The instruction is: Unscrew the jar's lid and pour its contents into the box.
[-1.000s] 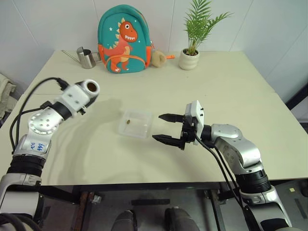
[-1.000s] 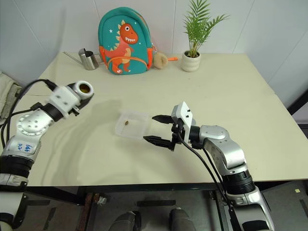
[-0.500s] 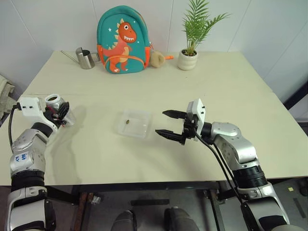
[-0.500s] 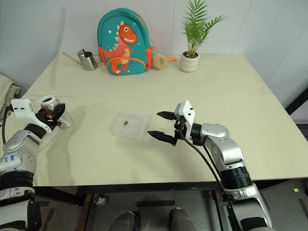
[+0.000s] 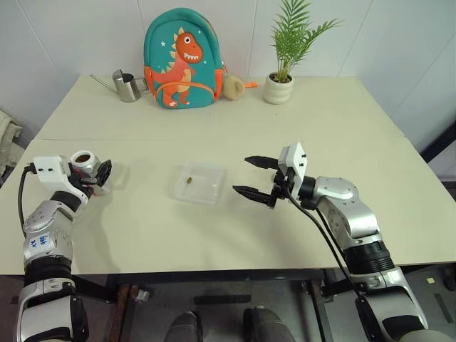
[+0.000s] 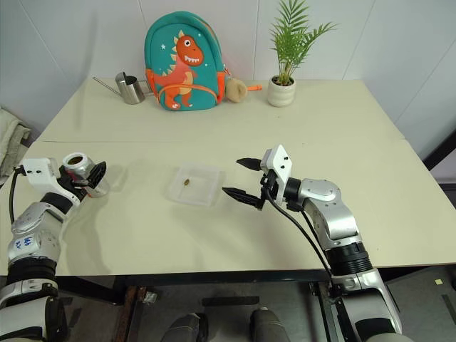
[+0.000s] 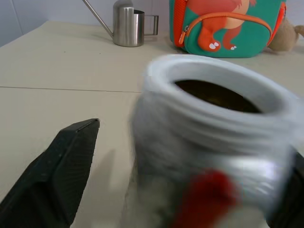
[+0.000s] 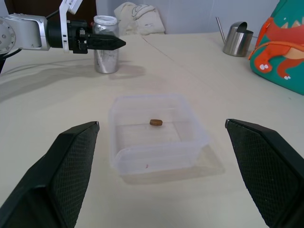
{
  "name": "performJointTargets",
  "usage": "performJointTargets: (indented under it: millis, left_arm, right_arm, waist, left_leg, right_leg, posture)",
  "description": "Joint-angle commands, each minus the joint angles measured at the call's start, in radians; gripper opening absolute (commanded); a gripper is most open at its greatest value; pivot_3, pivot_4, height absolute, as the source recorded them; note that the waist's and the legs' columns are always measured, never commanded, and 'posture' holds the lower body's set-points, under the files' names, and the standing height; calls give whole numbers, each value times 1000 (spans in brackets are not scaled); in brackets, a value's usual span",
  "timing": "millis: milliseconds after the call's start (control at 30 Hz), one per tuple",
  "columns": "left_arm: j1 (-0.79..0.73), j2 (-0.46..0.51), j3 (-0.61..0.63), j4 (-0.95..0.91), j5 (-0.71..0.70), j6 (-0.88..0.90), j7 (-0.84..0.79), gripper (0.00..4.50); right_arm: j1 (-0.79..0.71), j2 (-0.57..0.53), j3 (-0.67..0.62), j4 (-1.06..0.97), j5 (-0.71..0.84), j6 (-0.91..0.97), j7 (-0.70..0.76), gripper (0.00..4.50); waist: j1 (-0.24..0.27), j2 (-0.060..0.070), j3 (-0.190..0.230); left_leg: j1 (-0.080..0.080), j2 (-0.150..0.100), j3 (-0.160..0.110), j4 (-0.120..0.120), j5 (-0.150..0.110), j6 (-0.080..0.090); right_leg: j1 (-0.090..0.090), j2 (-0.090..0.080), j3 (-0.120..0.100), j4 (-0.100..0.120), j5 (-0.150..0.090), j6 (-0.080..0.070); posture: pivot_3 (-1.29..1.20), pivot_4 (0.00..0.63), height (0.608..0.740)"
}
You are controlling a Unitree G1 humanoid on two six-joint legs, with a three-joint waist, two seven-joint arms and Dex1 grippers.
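Observation:
The silvery jar stands upright on the table near its left edge, mouth open, a red mark on its side. My left gripper is open around it, with a gap between one finger and the jar's wall. The clear box lies at the table's middle with one small brown bit of the contents inside. My right gripper hovers just right of the box, pointing left, open and holding nothing. The lid is out of view.
Along the table's far edge stand a steel watering can, a dinosaur backpack, a small plush and a potted plant. A pale cloth lies beyond the table's left side.
My left arm came down and to the left with the jar, turned it upright onto the table, and its fingers let go. The right gripper has barely moved.

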Motion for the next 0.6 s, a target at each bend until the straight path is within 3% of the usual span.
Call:
performJointTargets:
  millis: [33, 300, 500, 600]
  left_arm:
    - [107, 66, 40, -133, -19, 36, -82, 4469]
    - [318, 178, 99, -267, -21, 158, -184, 4469]
    - [435, 255, 75, -281, 40, 87, -313, 4469]
    - [529, 281, 59, -458, 53, -25, -451, 4469]
  right_arm:
    - [-12, -18, -22, -42, 1, -28, 13, 4500]
    - [1, -60, -23, -85, 19, -8, 65, 4500]
    - [3, -75, -27, -85, 17, -17, 85, 4500]
    - [-17, -105, -60, -38, 13, -66, 112, 4500]
  waist:
    - [-7, 0, 0]
    - [-18, 0, 0]
    - [-21, 0, 0]
    - [-22, 0, 0]
  left_leg:
    - [0, 0, -1, -2, 0, 0]
    - [0, 0, -2, -7, 0, 0]
    - [1, 0, -2, -11, 0, 0]
    - [0, 1, -4, -13, 0, -1]
  right_leg:
    - [0, 0, 1, -1, 0, 0]
    - [-2, -2, 0, -4, -1, -1]
    - [-2, -4, 0, -5, -2, -4]
    - [-2, -6, 1, -8, -3, -6]
  posture:
    - [0, 150, 740]
    - [0, 150, 740]
    - [0, 150, 740]
    - [0, 150, 740]
